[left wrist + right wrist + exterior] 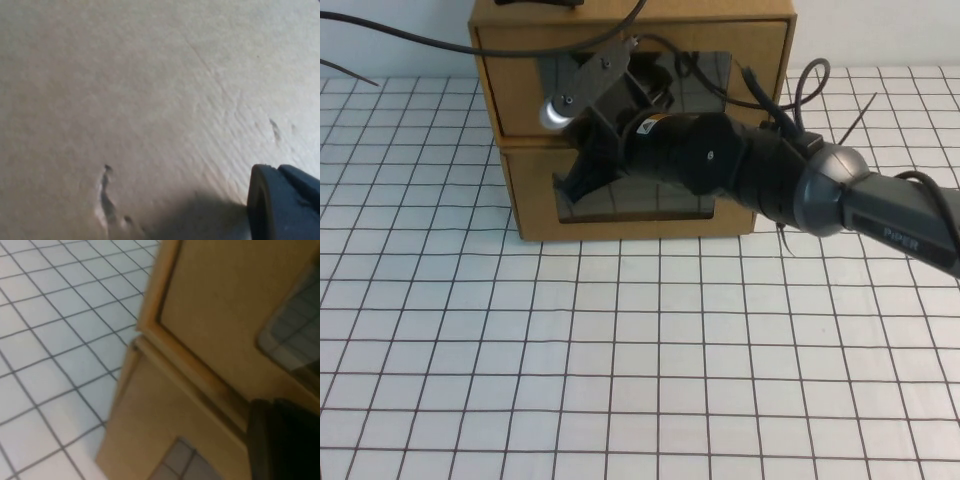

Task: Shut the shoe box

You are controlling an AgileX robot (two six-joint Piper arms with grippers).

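Two brown cardboard boxes with clear front windows are stacked at the back of the table. The upper one is the shoe box (510, 70), and its drawer front looks about level with its shell. My right gripper (582, 175) reaches in from the right and sits against the box fronts at the seam between the two, hiding the pull tabs. In the right wrist view the shoe box's front (220, 305) takes up only the right part of the picture, with my right gripper (285, 440) dark at the edge. My left gripper (285, 205) is pressed close to a bare cardboard surface (125, 100).
The lower brown box (535, 215) carries the shoe box. The white gridded table (620, 350) spreads in front and to both sides. A black cable (450, 45) crosses over the upper box from the left. The right arm's body (820, 190) spans the right side.
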